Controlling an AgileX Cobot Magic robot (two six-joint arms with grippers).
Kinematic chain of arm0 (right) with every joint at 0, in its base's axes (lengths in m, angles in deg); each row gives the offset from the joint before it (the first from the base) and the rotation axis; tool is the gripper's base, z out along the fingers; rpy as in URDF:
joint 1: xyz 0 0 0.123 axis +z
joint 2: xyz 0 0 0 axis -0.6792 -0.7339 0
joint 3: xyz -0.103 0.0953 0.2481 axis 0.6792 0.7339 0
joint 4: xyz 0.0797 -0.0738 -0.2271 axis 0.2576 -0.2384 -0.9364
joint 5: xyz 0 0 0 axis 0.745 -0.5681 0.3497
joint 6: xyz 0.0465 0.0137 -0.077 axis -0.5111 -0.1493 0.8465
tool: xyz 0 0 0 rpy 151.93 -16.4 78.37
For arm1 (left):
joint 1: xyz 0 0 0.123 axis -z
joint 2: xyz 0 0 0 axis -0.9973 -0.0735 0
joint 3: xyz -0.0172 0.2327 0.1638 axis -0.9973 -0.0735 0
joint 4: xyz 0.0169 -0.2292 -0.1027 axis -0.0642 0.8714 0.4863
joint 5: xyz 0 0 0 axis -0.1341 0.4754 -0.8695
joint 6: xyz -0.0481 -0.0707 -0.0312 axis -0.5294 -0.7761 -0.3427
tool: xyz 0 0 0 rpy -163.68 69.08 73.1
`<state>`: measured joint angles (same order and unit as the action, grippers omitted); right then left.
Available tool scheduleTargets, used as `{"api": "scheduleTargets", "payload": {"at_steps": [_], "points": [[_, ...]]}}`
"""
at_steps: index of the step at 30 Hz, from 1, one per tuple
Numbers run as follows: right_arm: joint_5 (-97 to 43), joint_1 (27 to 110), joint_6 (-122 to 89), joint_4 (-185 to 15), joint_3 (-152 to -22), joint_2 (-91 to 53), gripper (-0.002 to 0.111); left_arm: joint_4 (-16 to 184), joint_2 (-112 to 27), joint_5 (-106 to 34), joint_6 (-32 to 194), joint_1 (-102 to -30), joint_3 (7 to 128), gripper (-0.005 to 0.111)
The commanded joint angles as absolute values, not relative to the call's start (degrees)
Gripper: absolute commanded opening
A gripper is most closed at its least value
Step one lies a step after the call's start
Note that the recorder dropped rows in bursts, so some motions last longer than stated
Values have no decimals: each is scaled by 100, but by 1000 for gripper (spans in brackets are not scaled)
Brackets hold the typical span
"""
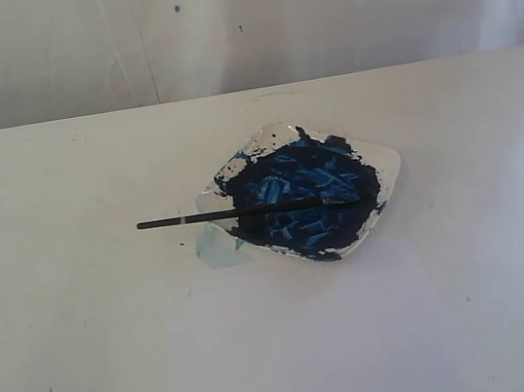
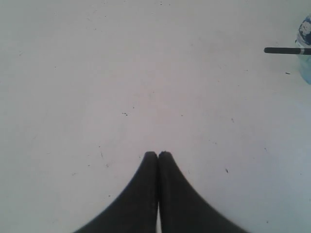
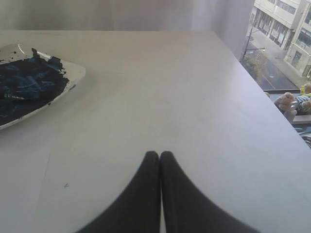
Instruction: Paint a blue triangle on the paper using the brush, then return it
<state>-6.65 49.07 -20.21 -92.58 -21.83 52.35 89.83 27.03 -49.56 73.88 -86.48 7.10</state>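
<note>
Showing the thin black-handled paintbrush (image 1: 235, 214) lying flat across the near-left rim of the shallow white dish of dark-blue paint (image 1: 391, 165), with the bristle end resting in the paint and the handle end projecting leftwards over the white tabletop (image 1: 44, 189). Showing also a pale blue smear (image 1: 216, 248) just beside the dish, near the handle, and the large plain white sheet of paper (image 1: 382, 336) lying in front of the dish, slightly brighter than the table and faint at its borders.

Presenting, in the left wrist view, the left gripper (image 2: 158, 154) pointing at a shallow slant over bare tabletop, well apart from the tip of the brush handle, with its two black fingers pressed tip to tip and gripping nothing.

Presenting, in the right wrist view, the right gripper (image 3: 159, 153) reaching out low and nearly level over the table surface, off to the dish's side away from the handle, its fingers likewise closed together and empty.
</note>
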Motion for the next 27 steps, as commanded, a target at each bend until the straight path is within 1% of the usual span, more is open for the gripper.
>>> {"api": "scheduleTargets", "payload": {"at_steps": [1,5,11,18,27], "points": [[-1424,4842,-2123,-9076,-2172,5273,0,9697,2728,-4951,7346,-8641,682,0],[-2214,4842,-2336,-8661,-2172,5273,0,9783,2728,-4618,7341,-8641,682,0],[-3092,4842,-2322,-8661,-2172,5273,0,10232,2728,-3846,7324,-8641,682,0],[-3263,4842,-2322,-8661,-2172,5273,0,10232,2728,-2740,7324,-8641,682,0],[-3264,4842,-2344,-8661,-2172,5273,0,10232,2728,-2351,7324,-8641,682,0]]}}
